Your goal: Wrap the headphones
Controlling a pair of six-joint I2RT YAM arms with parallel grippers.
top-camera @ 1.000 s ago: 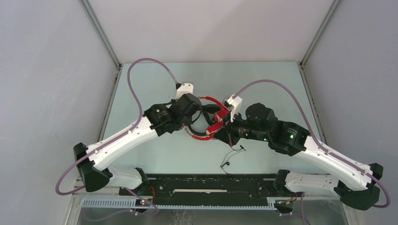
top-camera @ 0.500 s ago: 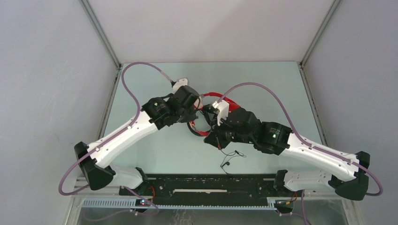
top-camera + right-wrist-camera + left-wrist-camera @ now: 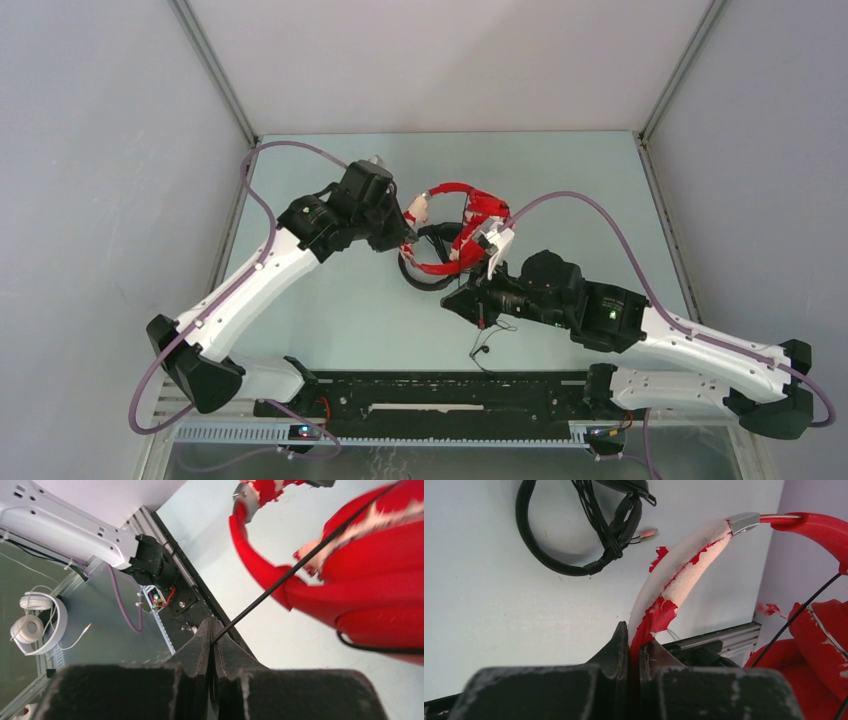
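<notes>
Left gripper [image 3: 636, 645] was clamped on the worn headband [image 3: 684, 567] of the headphones [image 3: 478, 208], which arched up beyond its fingertips. Right gripper [image 3: 214, 632] pinched the thin cable [image 3: 300, 565], which ran taut from its tips to the headphones ahead. Winding seemed underway. Next, I judged, that gripper should loop the cable around the headband, keeping tension.

Pale green table carrying two loose things.
The table [image 3: 320, 310] is bearing a black headphone set [image 3: 407, 276] that is lying flat just off centre toward eight o'clock, its cord bundled against the band. The loose end of a thin dark cable [image 3: 481, 350] is trailing on the surface toward six o'clock, near the front edge.
</notes>
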